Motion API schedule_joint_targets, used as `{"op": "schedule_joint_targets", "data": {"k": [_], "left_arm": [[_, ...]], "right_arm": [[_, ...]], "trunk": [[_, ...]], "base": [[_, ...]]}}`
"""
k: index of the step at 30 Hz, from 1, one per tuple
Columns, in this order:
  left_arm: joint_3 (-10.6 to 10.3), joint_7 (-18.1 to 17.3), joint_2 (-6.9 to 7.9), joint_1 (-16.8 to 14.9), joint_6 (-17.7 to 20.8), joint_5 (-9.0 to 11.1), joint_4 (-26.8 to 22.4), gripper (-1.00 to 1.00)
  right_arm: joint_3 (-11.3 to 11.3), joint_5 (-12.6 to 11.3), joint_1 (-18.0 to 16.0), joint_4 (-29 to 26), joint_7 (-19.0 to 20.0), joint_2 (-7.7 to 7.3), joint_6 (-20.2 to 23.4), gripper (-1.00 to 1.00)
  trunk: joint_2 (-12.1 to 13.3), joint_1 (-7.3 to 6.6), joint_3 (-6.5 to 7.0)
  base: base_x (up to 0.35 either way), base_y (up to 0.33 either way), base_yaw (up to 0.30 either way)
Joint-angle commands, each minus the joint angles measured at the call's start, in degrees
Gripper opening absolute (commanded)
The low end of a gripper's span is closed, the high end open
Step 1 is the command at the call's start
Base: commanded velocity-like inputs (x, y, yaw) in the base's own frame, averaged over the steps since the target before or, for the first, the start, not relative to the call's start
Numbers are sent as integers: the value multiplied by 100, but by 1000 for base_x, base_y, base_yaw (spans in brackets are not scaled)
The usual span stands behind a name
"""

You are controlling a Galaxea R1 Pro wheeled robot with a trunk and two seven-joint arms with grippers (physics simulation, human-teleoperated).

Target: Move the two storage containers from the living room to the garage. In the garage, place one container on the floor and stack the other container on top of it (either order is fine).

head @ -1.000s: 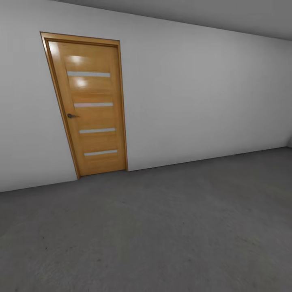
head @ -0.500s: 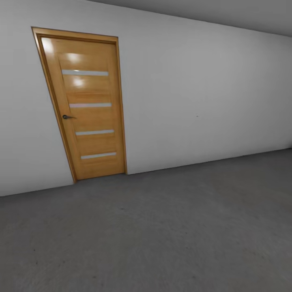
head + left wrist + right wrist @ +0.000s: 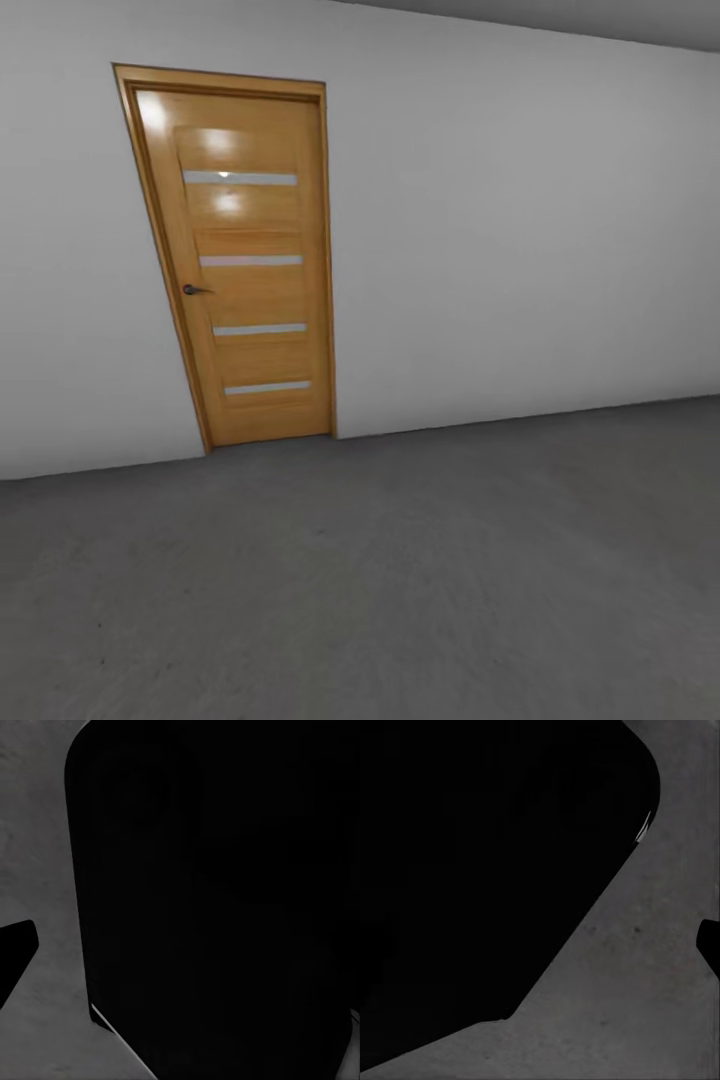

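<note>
Across the near half of the head view the garage floor (image 3: 400, 600) is spread out as rough, mottled dark grey concrete, which is the surface on which one storage container is to be set and the other stacked; where the two storage containers lie cannot be told from these pictures, so neither their direction from the jaws, nor their long axis, nor the nearer arm can be judged. At the far left an orange-wood door (image 3: 245, 265) with four frosted horizontal strips is set in a plain white wall (image 3: 520, 230), a small dark handle (image 3: 192, 290) being carried on its left edge, and the door is seen shut in its frame. A narrow band of grey ceiling (image 3: 640, 20) is caught at the top right. Through the left wrist view a large black rounded mass (image 3: 225, 900) is seen close to the lens, with concrete beside it and a dark wedge (image 3: 13, 956) at one edge; what these are cannot be made out. Through the right wrist view a similar black shape (image 3: 487, 870) is seen over the same grey concrete (image 3: 645, 982). Whether the jaws of either arm are open, closed or gripping anything cannot be told. It is judged that the robot is in transit within the garage, and that the containers must be brought into sight before any placing move can be planned.
</note>
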Motion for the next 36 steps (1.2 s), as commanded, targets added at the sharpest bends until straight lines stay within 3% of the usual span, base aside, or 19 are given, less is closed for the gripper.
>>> {"op": "schedule_joint_targets", "data": {"k": [1,6,22,36], "left_arm": [[3,-2,-1,-1,-2,5,-4,100],[3,2,-1,-1,-2,6,-4,100],[11,40,13,-1,-2,7,-4,100],[12,41,9,-1,-2,13,-4,100]], "right_arm": [[13,-5,-1,0,1,0,-3,100],[15,-5,-1,0,1,-2,-3,100],[13,-14,-1,0,1,0,3,100],[13,-8,-1,0,1,0,-3,100]], "trunk": [[-2,3,-4],[-2,3,-5],[-2,3,-5],[-2,3,-35]], "base": [[322,0,268],[322,0,224],[322,0,24],[322,0,264]]}}
